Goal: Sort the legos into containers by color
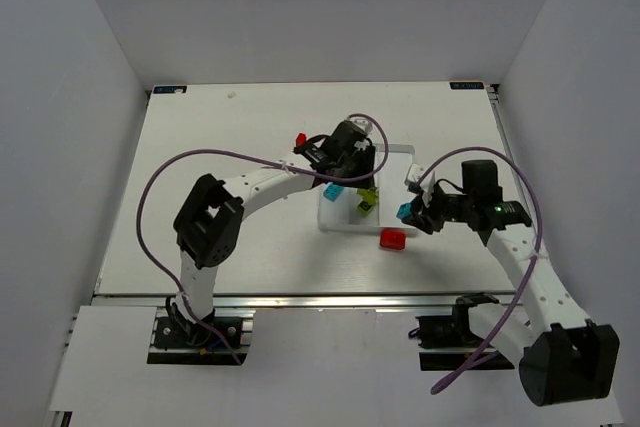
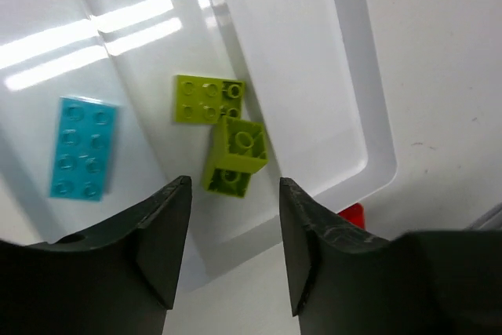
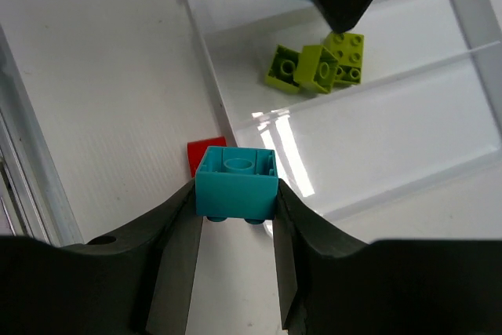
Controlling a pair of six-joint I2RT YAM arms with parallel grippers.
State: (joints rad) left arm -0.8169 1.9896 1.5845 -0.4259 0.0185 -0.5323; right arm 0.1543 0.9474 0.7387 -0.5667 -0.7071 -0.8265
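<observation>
Cyan studded plastic brick [image 3: 235,182] clamped in my right pincer [image 3: 235,198], hovering beside the white ridged tray [image 3: 408,127] toward the right edge of the bench [image 1: 220,147], should, I judge, travel low over the lime bricks [image 2: 208,100] to the compartment holding the flat cyan brick [image 2: 82,149], minding my left pincer [image 2: 233,217], spread empty there.

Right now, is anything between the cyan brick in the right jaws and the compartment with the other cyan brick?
Yes. The left gripper hangs open over the tray, close above the compartment holding the flat cyan brick, across the path of the held cyan brick. Three lime bricks lie low in the compartment between.
</observation>
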